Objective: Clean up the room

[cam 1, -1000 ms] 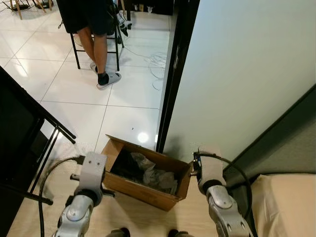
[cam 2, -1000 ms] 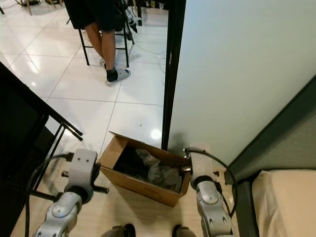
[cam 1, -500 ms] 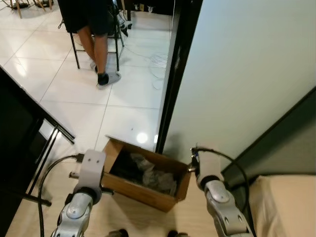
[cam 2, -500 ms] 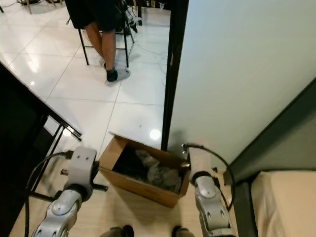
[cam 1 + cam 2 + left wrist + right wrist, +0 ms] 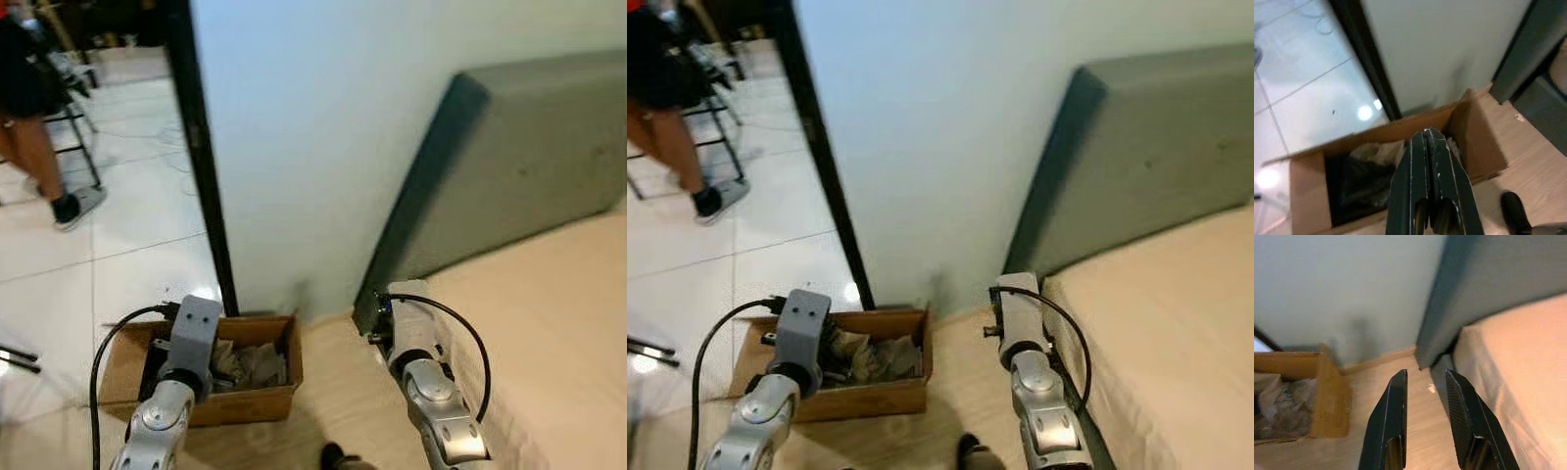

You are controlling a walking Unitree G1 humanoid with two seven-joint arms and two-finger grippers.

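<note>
In the head views, the open brown cardboard box (image 5: pixel 245 397), stuffed with crumpled pale paper and something dark, sits on the wooden floor against the pale wall, just beside the black door frame (image 5: pixel 201 157). The left arm hangs over the box; the right arm hangs near the grey upholstered headboard (image 5: pixel 509 166), between the box and the beige mattress (image 5: pixel 549 343). A person's legs (image 5: pixel 39 157) stand well beyond the box on the white tiles, cut off at the picture's edge. I judge the robot is between pick-ups, looking for more litter to bring to the box; the next move calls for finding a loose item.

In the left wrist view, the left gripper (image 5: pixel 1426 142) has its fingers pressed together on nothing, poised above the box's inside. The dark contents are too murky to name.

In the right wrist view, the right gripper (image 5: pixel 1425 382) has its fingers parted and empty, aimed at the floor beside the box, where a small pale scrap (image 5: pixel 1431 388) lies at the headboard's foot; what it is cannot be told.
</note>
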